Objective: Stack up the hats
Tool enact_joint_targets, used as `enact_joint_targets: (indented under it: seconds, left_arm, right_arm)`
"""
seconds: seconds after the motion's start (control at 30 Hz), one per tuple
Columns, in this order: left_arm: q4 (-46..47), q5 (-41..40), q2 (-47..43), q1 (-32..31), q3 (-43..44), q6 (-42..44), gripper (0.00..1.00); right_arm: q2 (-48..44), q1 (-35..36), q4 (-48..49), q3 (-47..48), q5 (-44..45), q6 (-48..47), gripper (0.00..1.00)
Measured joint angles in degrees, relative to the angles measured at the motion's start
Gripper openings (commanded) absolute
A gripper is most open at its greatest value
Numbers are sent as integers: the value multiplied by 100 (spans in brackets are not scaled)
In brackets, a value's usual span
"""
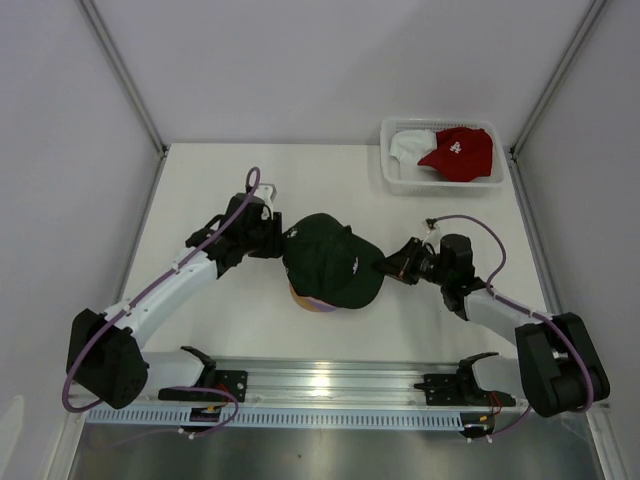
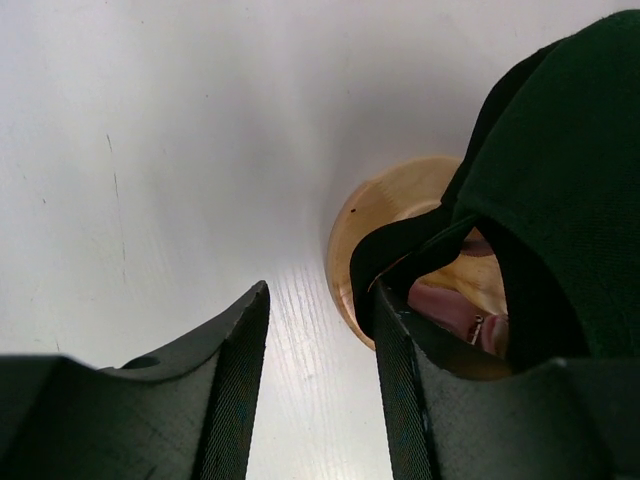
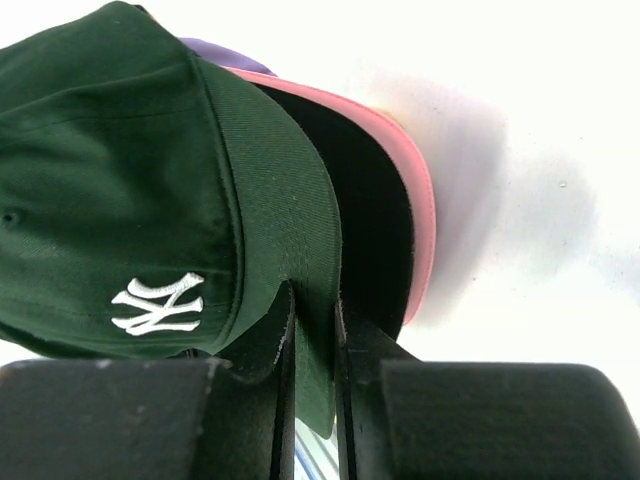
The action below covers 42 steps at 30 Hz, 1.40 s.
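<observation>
Stack sits mid-table, with the dark green cap [image 1: 330, 262] on top. Under its brim the right wrist view shows the black cap [image 3: 365, 200], the pink cap [image 3: 415, 190] and a sliver of the purple cap [image 3: 215, 52], brims roughly lined up.

The right gripper [image 3: 312, 300] is pinching the green brim edge, fingers nearly together with fabric between them. It probably holds there to steer the brim square over the ones below.

The left gripper [image 2: 320, 300] is at the cap's rear. Its jaws are spread, with bare table [image 1: 220, 190] showing through the gap. One finger sits right at the back opening and the rear band lies beside it, but nothing is clamped. It looks placed to tug or seat the back of the crown down over the stack.

The red cap [image 1: 460, 152] and white cap [image 1: 405, 145] lie in the mesh basket [image 1: 388, 175] at the far right corner, well apart from the stack.

Judgement: four of six are stacked and the green one is being settled. Next comes letting go of the brim and reaching for the basket. The risk is dragging the green cap askew on release.
</observation>
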Motion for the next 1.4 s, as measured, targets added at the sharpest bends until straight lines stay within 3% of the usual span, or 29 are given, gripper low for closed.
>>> enact_joint_targets:
  seconds: [0.27,0.4,0.47,0.5,0.57,0.6,0.73,0.8,0.93,1.07,1.2,1.3,1.4]
  left_arm:
    - [59,-98,15,-70,-44,-42,47]
    - [59,-127,72,-81,-44,-57,47]
    - [63,-153,90,-81,-44,-90,47]
    - [61,-166,90,-81,-44,-94,47]
    - [57,-243,90,-85,-44,-120,47]
    - [44,-282,98,-85,-44,-125,47]
    - [-17,-345,74,-85,-44,-125,48]
    - [-142,-391,11,-85,-44,-107,54]
    - [-531,-437,-195,-83,15,-31,64]
    - [-927,-413,-457,-72,275,101,85]
    - [-1204,-380,-857,-17,691,262,98]
    - [-1261,-181,-1309,149,1008,382,100]
    - [-1257,74,-1692,426,1331,516,99]
  right_arm:
    - [903,22,682,11,-262,9,6]
    - [1104,20,946,52,-378,22,9]
    - [1091,20,966,63,-385,22,18]
    - [1054,20,925,68,-378,17,35]
    - [931,37,629,107,-208,-136,47]
    - [859,48,323,111,-13,-315,60]
    - [293,46,-931,125,551,-796,85]
    - [-264,33,-1497,238,809,-988,92]
    - [-1152,-234,-2317,1051,1143,-1270,97]
    - [-1325,-804,-2769,2389,1333,-1530,98]
    - [-732,-1353,-3152,4079,1510,-1888,99]
    - [15,-1670,-3305,5123,1641,-2085,99]
    - [669,-1928,-3311,5576,1919,-2190,98]
